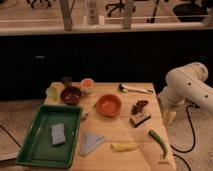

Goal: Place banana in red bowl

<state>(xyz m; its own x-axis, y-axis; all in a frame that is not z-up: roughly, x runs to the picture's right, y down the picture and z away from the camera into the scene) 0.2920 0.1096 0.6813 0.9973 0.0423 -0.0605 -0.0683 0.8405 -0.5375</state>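
The banana is a small yellow piece lying flat near the table's front edge, right of centre. The red bowl is orange-red, looks empty, and stands in the middle of the wooden table. My gripper hangs from the white arm just beyond the table's right edge. It is to the right of the bowl and above-right of the banana, touching neither, with nothing visibly held.
A dark maroon bowl, an orange cup and a green cup stand at the back left. A green tray holds a sponge. A grey cloth, brush, white-handled tool and green pepper lie around.
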